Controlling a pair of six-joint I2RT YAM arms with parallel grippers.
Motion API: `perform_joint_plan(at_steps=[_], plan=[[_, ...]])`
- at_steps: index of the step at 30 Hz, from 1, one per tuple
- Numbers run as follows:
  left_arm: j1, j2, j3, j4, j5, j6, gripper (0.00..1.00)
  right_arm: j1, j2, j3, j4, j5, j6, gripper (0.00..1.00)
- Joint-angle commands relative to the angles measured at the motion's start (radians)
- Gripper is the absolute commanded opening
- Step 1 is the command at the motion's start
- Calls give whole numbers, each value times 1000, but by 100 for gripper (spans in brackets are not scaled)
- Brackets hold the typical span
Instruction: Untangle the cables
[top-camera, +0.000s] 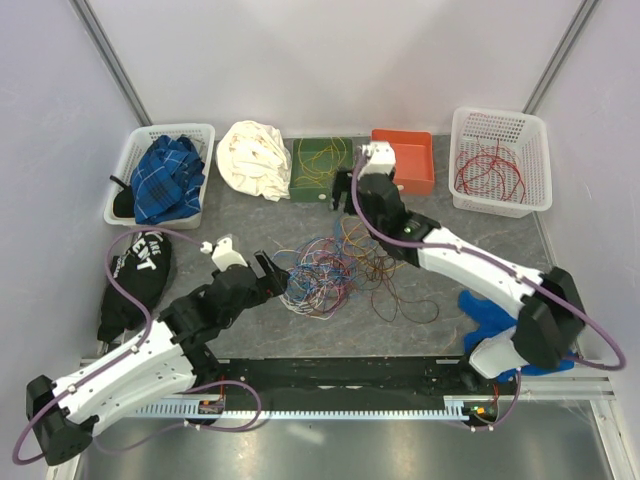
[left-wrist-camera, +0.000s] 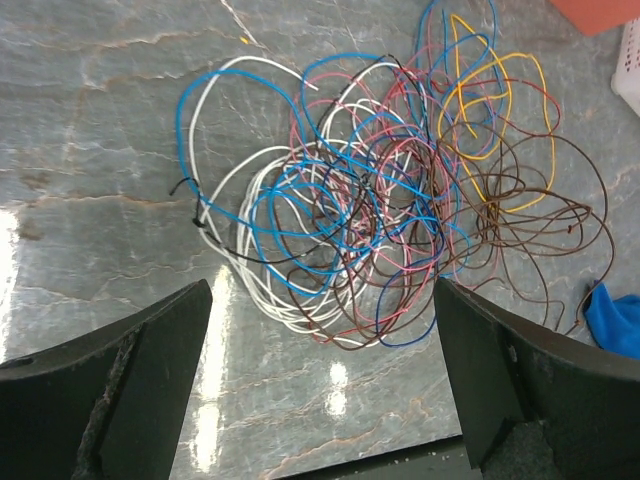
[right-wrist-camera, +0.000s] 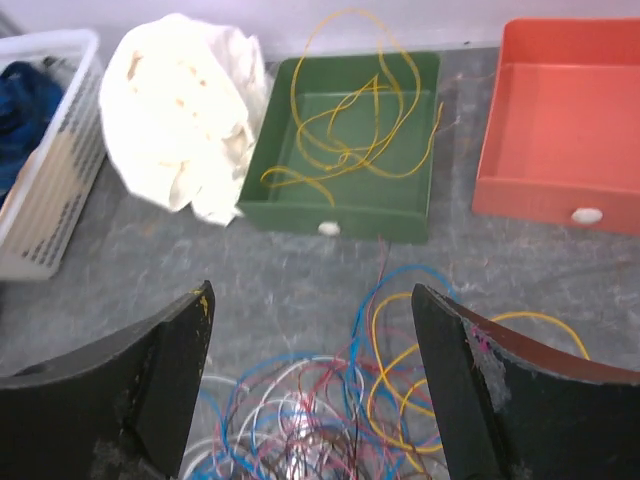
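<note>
The cables (top-camera: 335, 268) lie knotted in a heap mid-table: thin blue, white, pink, brown and yellow loops (left-wrist-camera: 380, 200). My left gripper (top-camera: 272, 275) hovers just left of the heap, open, with only bare table between its fingers (left-wrist-camera: 322, 300). My right gripper (top-camera: 345, 190) hangs above the heap's far edge, open and holding nothing (right-wrist-camera: 312, 295); the top of the tangle (right-wrist-camera: 330, 400) shows below it. Loose yellow cables (right-wrist-camera: 340, 130) lie in a green tray (right-wrist-camera: 340, 212). Red cables (top-camera: 490, 172) rest in a white basket (top-camera: 500, 120).
An orange tray (top-camera: 412, 160) stands beside the green tray (top-camera: 312, 185). A crumpled white cloth (top-camera: 255, 160) and a basket with blue plaid fabric (top-camera: 160, 175) sit at the back left. A black bag (top-camera: 140, 265) lies at the left, a blue cloth (top-camera: 490, 315) at the right.
</note>
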Motion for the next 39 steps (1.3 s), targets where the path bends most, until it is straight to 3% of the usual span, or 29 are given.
perform_joint_plan(at_steps=[1, 6, 11, 19, 27, 30, 33, 34, 36, 37, 39], plan=[[0, 49, -2, 110, 38, -13, 100, 29, -133, -241, 39, -115, 80, 86], [0, 242, 27, 237, 81, 31, 100, 71, -301, -461, 53, -130, 140, 84], [0, 381, 108, 367, 28, 40, 100, 97, -473, -563, 57, -130, 160, 82], [0, 788, 303, 354, 5, 41, 100, 102, -636, -598, -47, -112, 125, 82], [-4, 1011, 426, 314, 41, 54, 99, 102, -693, -620, -84, -93, 108, 82], [-6, 1061, 447, 299, 48, 86, 92, 102, -697, -621, -87, -86, 100, 82], [-6, 1089, 454, 279, 64, 97, 78, 102, -702, -618, -96, -58, 70, 82], [-6, 1090, 452, 279, 71, 103, 65, 102, -705, -617, -102, -49, 63, 83], [-6, 1077, 437, 279, 77, 106, 53, 100, -716, -614, -107, -35, 48, 83], [-6, 1069, 431, 280, 75, 112, 40, 102, -720, -614, -107, -32, 46, 83], [-6, 1049, 411, 282, 72, 121, 25, 102, -726, -611, -113, -32, 46, 83]])
